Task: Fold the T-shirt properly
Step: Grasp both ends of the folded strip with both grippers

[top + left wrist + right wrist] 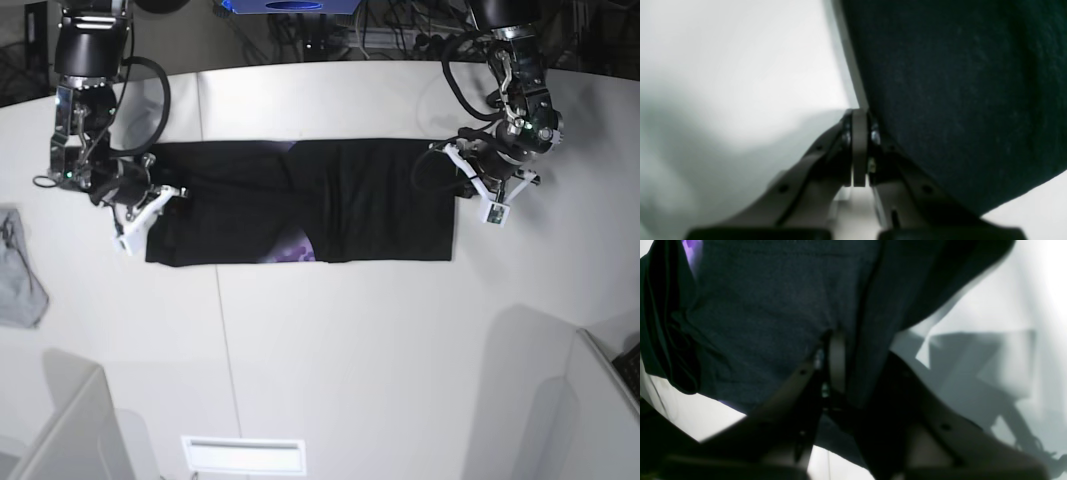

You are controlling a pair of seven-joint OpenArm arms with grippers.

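In the left wrist view we see our left gripper (pixel 860 146) closed tight, the black T-shirt (pixel 960 100) filling the right of the frame; whether cloth is pinched we cannot tell. In the right wrist view our right gripper (pixel 836 363) is narrowed onto a fold of shirt cloth. In the base view the T-shirt lies as a long band across the upper middle of the white table (pixel 350 350), one arm at each end. We judge a crosswise fold is starting; next both ends must rise together, evenly.
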